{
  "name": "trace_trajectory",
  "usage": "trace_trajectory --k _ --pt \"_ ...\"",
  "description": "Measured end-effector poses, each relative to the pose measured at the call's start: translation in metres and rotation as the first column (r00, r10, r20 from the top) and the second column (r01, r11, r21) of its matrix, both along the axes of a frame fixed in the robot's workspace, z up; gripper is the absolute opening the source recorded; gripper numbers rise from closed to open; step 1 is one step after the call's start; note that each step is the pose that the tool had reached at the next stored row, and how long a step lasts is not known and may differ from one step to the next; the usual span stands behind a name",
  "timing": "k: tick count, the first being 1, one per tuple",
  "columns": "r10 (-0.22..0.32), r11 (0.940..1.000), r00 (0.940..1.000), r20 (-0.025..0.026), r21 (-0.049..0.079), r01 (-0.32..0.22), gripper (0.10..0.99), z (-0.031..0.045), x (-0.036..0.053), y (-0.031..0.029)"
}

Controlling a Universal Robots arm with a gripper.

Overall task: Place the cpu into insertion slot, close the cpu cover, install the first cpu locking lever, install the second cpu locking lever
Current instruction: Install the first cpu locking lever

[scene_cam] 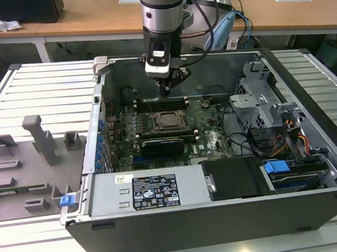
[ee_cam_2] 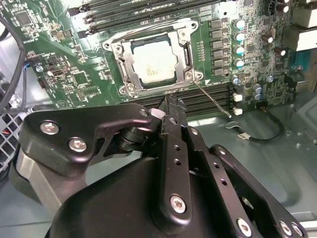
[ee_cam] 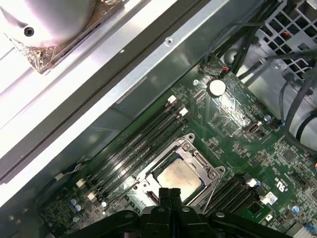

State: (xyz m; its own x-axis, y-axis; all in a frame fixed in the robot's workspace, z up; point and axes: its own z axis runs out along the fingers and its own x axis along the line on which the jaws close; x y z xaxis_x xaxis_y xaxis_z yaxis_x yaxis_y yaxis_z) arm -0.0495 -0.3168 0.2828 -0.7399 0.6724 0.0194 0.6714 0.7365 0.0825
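Two steps look done: the cpu lies in the insertion slot, and the cpu cover is down over its edges. One locking lever juts free, unlatched I judge. My jaws, pressed together and empty, hang just beside the socket.

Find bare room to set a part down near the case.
Bare slatted table beyond the grey fixture tray, at the exterior view's left of the case. Crowded: the board around the cpu cover, the cabled drive bay.
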Motion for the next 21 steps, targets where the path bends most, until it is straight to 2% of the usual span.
trace_trajectory --k 8,21 --pt "0.068 0.9977 0.9977 0.0001 0.0 -0.068 0.106 0.0 0.0 0.0" --pt "0.162 0.9868 0.9868 0.0001 0.0 -0.162 0.106 0.0 0.0 0.0"
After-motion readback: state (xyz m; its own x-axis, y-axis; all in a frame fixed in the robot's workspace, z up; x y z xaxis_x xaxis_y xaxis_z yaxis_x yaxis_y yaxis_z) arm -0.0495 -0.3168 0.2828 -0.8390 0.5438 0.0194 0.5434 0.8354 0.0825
